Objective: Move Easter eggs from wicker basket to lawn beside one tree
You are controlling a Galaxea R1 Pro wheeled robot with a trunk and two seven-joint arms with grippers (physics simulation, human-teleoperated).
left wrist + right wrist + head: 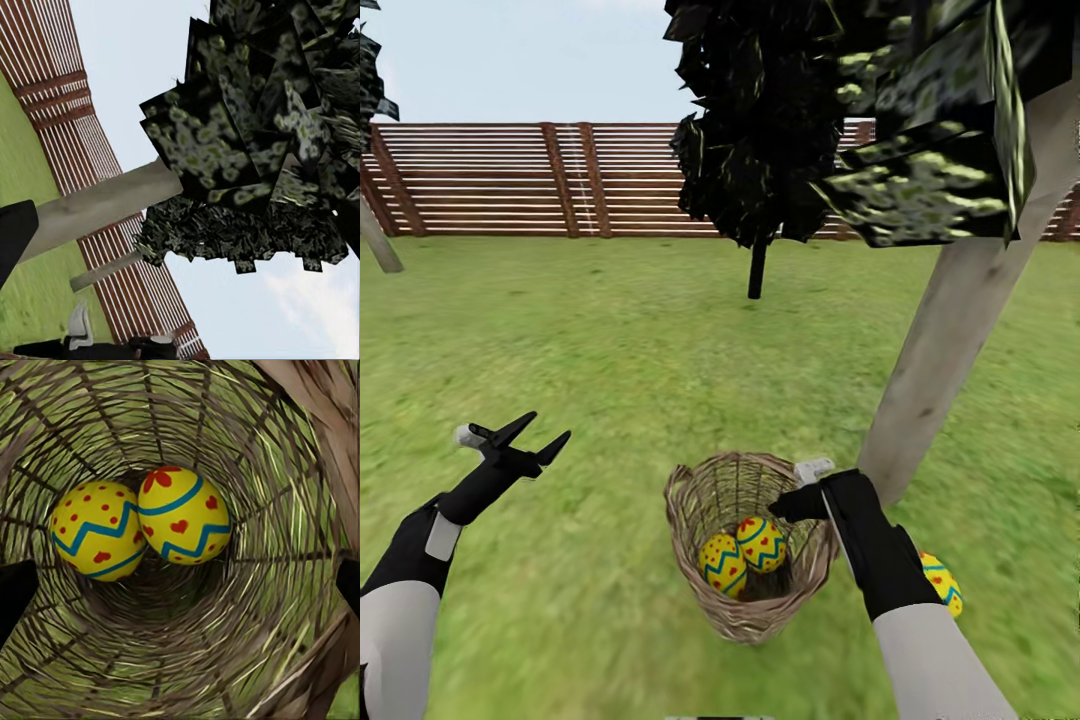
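Yellow eggs (142,529) lie in the wicker basket (690,500) beyond the right gripper's (800,500) empty, spread fingers.

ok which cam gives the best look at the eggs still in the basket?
Right wrist view: it looks straight down into the wicker basket, with both eggs large, the dotted egg touching the heart egg. Head view shows the same pair smaller, beside the right pincer. Left wrist view faces tree and fence.
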